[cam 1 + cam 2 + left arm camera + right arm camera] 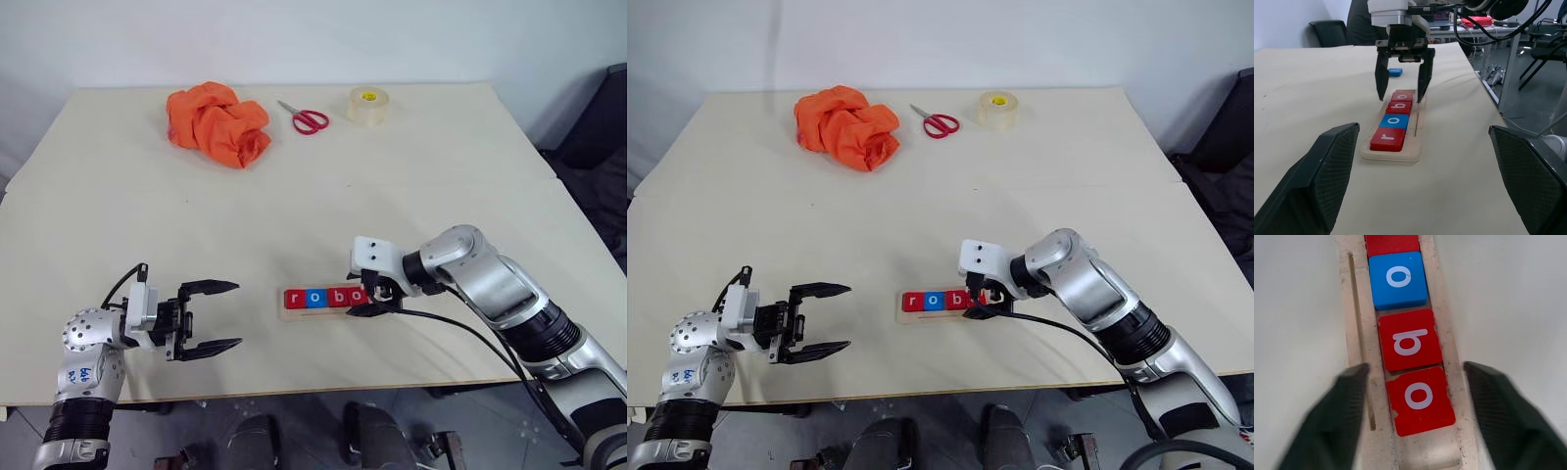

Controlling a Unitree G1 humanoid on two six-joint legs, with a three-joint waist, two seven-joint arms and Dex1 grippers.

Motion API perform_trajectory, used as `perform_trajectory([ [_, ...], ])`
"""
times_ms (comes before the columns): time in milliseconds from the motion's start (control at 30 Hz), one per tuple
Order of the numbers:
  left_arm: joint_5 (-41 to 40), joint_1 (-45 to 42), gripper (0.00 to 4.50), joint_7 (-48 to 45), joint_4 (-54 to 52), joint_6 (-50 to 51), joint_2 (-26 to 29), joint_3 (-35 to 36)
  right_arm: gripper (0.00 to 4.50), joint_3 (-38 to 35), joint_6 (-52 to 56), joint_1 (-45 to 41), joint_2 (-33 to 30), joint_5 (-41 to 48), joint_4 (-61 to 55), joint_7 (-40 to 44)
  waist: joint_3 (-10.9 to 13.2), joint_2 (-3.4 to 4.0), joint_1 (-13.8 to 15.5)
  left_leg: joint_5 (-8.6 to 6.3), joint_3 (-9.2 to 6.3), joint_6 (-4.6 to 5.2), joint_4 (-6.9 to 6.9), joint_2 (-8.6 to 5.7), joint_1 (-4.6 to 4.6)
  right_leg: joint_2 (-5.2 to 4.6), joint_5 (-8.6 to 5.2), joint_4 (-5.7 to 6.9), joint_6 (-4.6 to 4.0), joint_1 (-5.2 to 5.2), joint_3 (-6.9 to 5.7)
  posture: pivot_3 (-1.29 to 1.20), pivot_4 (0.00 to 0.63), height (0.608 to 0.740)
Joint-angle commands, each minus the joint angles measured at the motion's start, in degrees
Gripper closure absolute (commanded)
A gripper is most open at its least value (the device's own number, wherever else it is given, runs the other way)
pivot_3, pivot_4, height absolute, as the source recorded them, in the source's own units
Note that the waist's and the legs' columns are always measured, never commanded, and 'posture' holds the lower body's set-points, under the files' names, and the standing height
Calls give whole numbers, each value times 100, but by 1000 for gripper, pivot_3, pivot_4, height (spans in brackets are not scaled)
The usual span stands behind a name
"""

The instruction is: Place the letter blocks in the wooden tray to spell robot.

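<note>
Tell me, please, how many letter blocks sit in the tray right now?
4: r, o, b and o in a row in the tray. A fifth, blue block lies on the table beyond.

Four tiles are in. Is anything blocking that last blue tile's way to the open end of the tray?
Only the right gripper itself: it hangs open over the wooden tray's last free slot, between the loose blue tile beyond and that slot. The table between them looks bare.

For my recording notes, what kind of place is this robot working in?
Probably an office or lab workroom: a large pale table against a plain wall, black office chairs nearby, and cluttered desks in the background of the left wrist view.
</note>
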Motion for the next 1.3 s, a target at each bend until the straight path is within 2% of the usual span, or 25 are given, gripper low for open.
perform_trajectory([
  [33, -16, -26, 0, -69, -58, -84, -10, 60, 43, -248, 92, -21, -137, 179, -366, 71, 0, 0, 2, 0, 0, 0, 0, 0, 0, 0, 0, 0, 0, 0, 0, 0, 150, 740],
  [500, 74, -310, 0, -105, 178, -115, -121, -11, 43, -1148, -419, 816, -906, 553, -423, 43, 0, 0, 12, -1, 0, 1, 0, -1, 0, 0, 0, -4, 0, 2, -1, 0, 150, 740],
  [633, 95, -369, 0, -138, 245, -120, -151, -38, 887, -1304, -575, 961, -924, 574, -371, -38, 0, 0, -12, -1, 1, 0, -1, 0, 1, 1, 0, -2, 0, 1, 0, 0, 150, 740],
  [967, 67, -308, 0, -88, 137, -92, -168, -63, 4298, -953, -767, 857, -643, 366, 54, -158, 0, -1, 2, 0, 1, -2, -1, 2, 2, 3, 0, -1, 0, 2, 0, 0, 150, 740],
  [1000, 59, -272, 0, -80, 109, -88, -159, -55, 4461, -930, -799, 856, -624, 342, 93, -160, 0, 0, 3, 0, 0, -2, -1, 1, 2, 3, 0, -1, 0, 2, 0, 0, 150, 740],
  [1300, 28, -24, 0, 35, -128, -50, -128, 6, 4461, -764, -943, 811, -356, 277, 304, -158, 0, 0, 4, 0, 0, -2, 0, 1, 2, 2, 0, -1, 0, 2, 0, 0, 150, 740],
])
